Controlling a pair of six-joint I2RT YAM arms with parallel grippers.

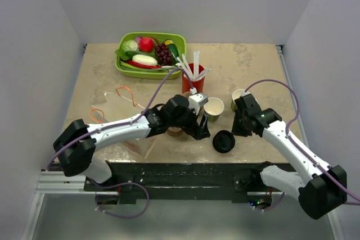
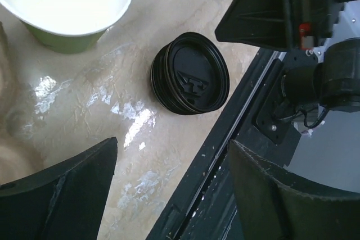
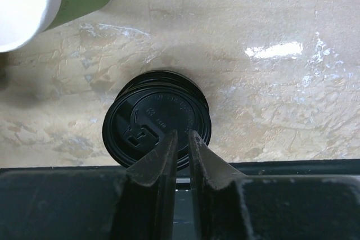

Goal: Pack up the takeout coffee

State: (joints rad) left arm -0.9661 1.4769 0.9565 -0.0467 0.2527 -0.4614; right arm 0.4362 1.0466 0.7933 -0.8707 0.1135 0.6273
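- Left end effector (image 2: pixel 171 150): released, jaws wide, grasping nothing, above the worktop (image 1: pixel 259 71) near its near edge.
- Right end effector (image 3: pixel 181 136): fingers barely parted, empty, tips over the lid (image 3: pixel 156 119).
- Lid: flat by the near edge, right of centre.
- Cup (image 1: pixel 214 108): upright, uncovered, just behind the lid, not touching it.

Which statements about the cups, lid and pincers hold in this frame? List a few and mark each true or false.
1. The black lid lies on the table, off any cup. True.
2. The green cup by the left pincer is lidded. False: it stands open, white inside showing.
3. The left pincer is wide open, holding nothing. True.
4. The red cup is empty. False: white sticks stand in it.
5. The green tray sits at the near edge. False: it is at the far side.
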